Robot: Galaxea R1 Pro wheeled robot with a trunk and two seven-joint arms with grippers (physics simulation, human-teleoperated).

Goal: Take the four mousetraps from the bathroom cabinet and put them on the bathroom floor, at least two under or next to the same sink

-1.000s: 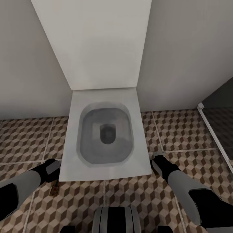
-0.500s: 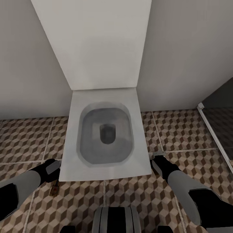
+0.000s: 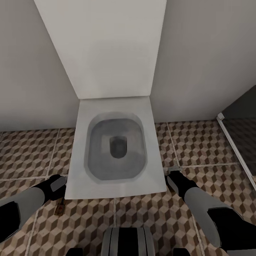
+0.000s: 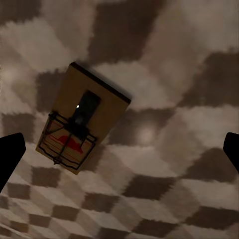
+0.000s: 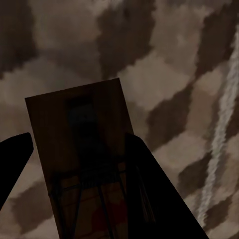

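1. At the left of the head view, the left gripper point(image 3: 58, 185) hung low over the bathroom floor point(image 3: 25, 153), just beside the front left corner of the white toilet point(image 3: 113, 149).
2. In the left wrist view its two dark fingertips point(image 4: 11, 157) stood wide apart at the edges of the picture, with nothing between them.
3. A mousetrap point(image 4: 82, 117) lay flat on the patterned tiles below that gripper, apart from both fingers; the head view showed it as a small dark slab point(image 3: 61, 206) on the floor near the left forearm.
4. The toilet sat in the middle, its raised lid point(image 3: 103, 46) leaning against the grey wall point(image 3: 202, 60).
5. To the right, the right gripper point(image 3: 173, 179) hung near the toilet's front right corner, low over the tiles.
6. In the right wrist view a second mousetrap point(image 5: 84, 149) sat between the dark fingers point(image 5: 159, 199), which appeared closed on it, though the picture was dim and the contact on one side was hard to make out.
7. At the far right, a white frame point(image 3: 234, 145) edged a dark glass panel.
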